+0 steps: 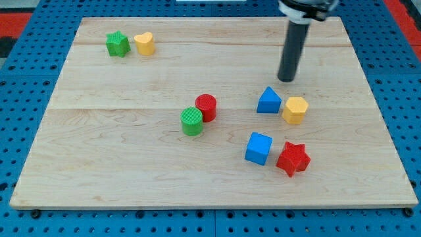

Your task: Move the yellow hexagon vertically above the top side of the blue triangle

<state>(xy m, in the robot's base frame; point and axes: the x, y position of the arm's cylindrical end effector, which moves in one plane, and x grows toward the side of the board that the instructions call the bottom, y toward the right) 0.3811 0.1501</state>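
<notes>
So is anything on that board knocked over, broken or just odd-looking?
Nothing stands out. The wooden board is bare apart from eight small blocks, all lying flat and intact. My tip is moving just above and to the right of the blue triangle, apart from it; the yellow hexagon sits against that triangle's right side.

Bare board lies above the blue triangle point(268, 101) (only my tip point(286, 79) is moving there, off to the right, seemingly apart).

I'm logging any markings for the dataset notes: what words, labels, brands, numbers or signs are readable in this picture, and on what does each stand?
None: no readable text anywhere.
Pale wooden board: bare grain only.
Yellow hexagon block, blue triangle block and the other coloured blocks: plain faces.
My tip, above and to the right of the blue triangle: unmarked dark rod.
</notes>
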